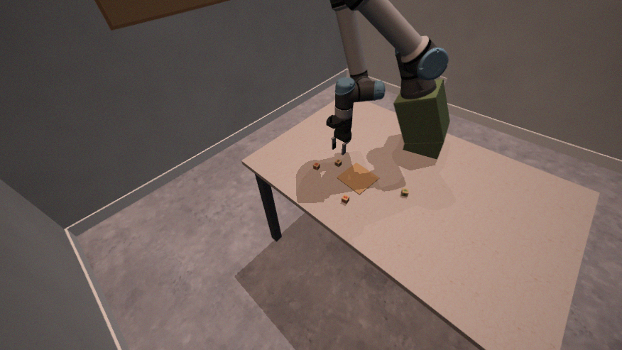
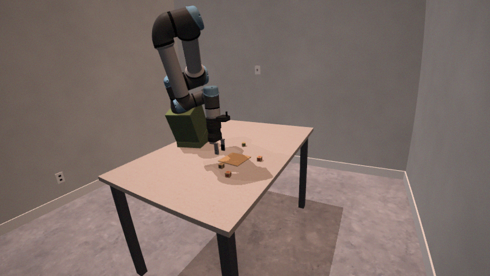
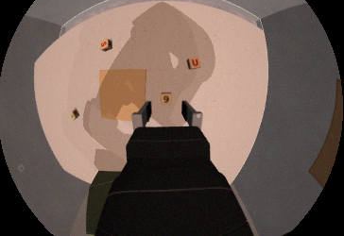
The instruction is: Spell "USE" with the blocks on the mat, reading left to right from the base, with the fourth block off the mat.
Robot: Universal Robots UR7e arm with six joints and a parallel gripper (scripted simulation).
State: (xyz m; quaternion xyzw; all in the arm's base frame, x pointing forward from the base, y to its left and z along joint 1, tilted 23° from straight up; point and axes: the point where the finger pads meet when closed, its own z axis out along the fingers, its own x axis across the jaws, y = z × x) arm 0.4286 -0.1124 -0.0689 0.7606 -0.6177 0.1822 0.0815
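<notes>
The orange-brown mat (image 1: 358, 177) lies flat on the table with no block on it; it also shows in the wrist view (image 3: 122, 92). My gripper (image 1: 338, 145) is open and empty, and hangs a little above a small block (image 1: 338, 162) just off the mat's edge. In the wrist view this block (image 3: 166, 98) lies just ahead of my open fingers; it shows a 9. The U block (image 3: 195, 63) (image 1: 316, 165) lies further out, beside it. Two more blocks lie off the mat, one (image 1: 344, 199) near the table's edge and one (image 1: 404, 192) on the other side.
The arm stands on a green pedestal (image 1: 422, 118) behind the mat. The table's edge (image 1: 293, 199) runs close to the blocks. In the exterior view the gripper (image 2: 219, 146) hangs above the block (image 2: 220, 165) beside the mat (image 2: 234, 158).
</notes>
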